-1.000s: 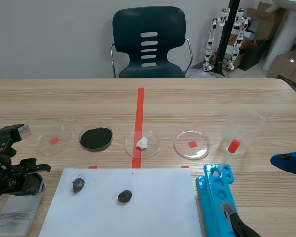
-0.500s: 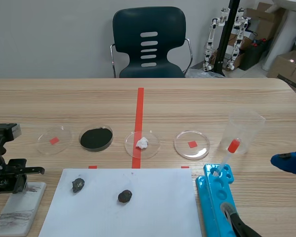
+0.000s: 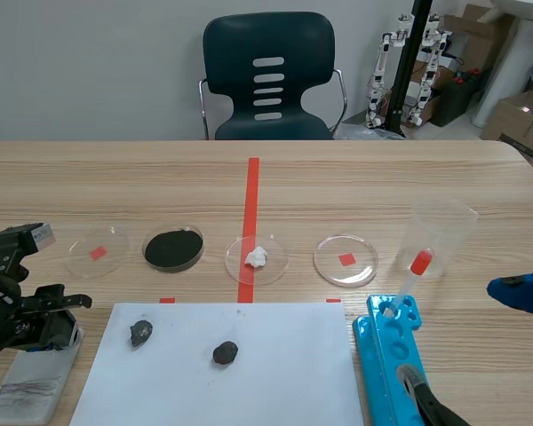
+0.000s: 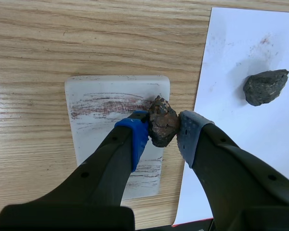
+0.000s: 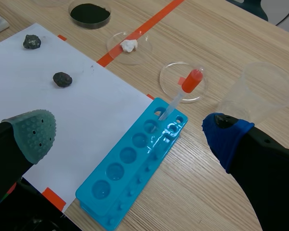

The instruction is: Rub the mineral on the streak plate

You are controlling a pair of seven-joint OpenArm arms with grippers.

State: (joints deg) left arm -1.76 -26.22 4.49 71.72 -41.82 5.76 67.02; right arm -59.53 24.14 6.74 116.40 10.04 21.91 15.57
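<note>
A dark brownish mineral (image 4: 163, 121) is pinched between the blue and grey pads of my left gripper (image 4: 163, 134), which is shut on it. The mineral rests against the white streak plate (image 4: 96, 96), at the end of a band of reddish-brown streaks near the plate's edge beside the paper. In the scene view the left gripper (image 3: 43, 330) sits over the far end of the streak plate (image 3: 27, 390) at the near left. My right gripper (image 3: 518, 293) stands open at the table's right edge, its fingers empty.
Two more dark minerals (image 3: 141, 333) (image 3: 226, 352) lie on the white paper (image 3: 249, 390). Behind it stand several petri dishes, one holding black powder (image 3: 173, 248). A blue well tray (image 5: 130, 168) with a red-bulbed dropper (image 5: 183, 91) and a clear cup (image 5: 260, 91) are on the right.
Half a second ago the left gripper stood farther left and back, off the plate's far end; it has slid back right over the plate with the mineral. The right arm is still.
</note>
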